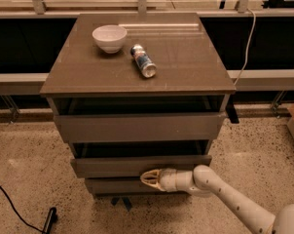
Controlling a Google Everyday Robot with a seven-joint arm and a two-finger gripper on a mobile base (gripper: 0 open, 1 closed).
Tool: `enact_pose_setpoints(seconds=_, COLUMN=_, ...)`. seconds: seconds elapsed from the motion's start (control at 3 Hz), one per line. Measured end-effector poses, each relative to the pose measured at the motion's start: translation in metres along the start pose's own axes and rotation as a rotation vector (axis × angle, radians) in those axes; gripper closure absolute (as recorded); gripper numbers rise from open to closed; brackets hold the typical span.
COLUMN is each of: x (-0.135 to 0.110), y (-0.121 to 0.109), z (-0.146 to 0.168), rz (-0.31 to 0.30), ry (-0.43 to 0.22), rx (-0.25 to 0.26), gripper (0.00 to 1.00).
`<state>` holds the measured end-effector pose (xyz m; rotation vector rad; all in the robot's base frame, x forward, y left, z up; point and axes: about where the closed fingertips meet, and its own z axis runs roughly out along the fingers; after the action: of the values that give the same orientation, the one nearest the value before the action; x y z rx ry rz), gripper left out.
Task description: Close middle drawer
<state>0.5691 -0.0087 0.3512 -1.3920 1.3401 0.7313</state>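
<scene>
Cabinet (137, 77): grey-brown, flat top, three fronts stacked below it.
Middle drawer (108, 166): second front down, plain and level. It stands a little out from the cabinet, with a dark gap above its top edge.
Top drawer (137, 127): the taller front, also out somewhat, with a dark gap under the cabinet top.
Bottom front (108, 185): narrowest, set back beneath the middle drawer.
Gripper (147, 178): cream, pointing left, at the lower edge of the middle drawer's front near its centre, over the seam with the bottom front.
Grip: closed; cannot tell whether it has hold of anything.
Contact: the gripper lies against or just before the front; which one cannot be told.
Arm (225, 194): white, reaching in from the lower right corner.
Bowl (109, 37): white, upright, on the top at back left.
Can (143, 60): on its side just right of the bowl, apart from it.
Floor (30, 169): speckled, with a black cable (13, 206) at lower left.
</scene>
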Motion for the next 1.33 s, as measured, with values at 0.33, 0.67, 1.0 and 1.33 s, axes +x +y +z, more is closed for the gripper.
enact_pose_setpoints(seconds=0.33, x=-0.002, y=-0.002, z=-0.002, rz=-0.010, ry=0.008, rx=0.018, gripper=1.00)
enact_pose_setpoints(seconds=0.67, x=0.000, y=-0.011, z=-0.002, rz=-0.011, ry=0.013, rx=0.044, gripper=1.00)
enact_pose_setpoints(seconds=1.0, x=0.002, y=-0.025, z=0.002, rz=-0.008, ry=0.016, rx=0.063, gripper=1.00)
enact_pose_setpoints(seconds=1.33, x=-0.001, y=-0.040, z=0.001, rz=-0.010, ry=0.012, rx=0.116, gripper=1.00)
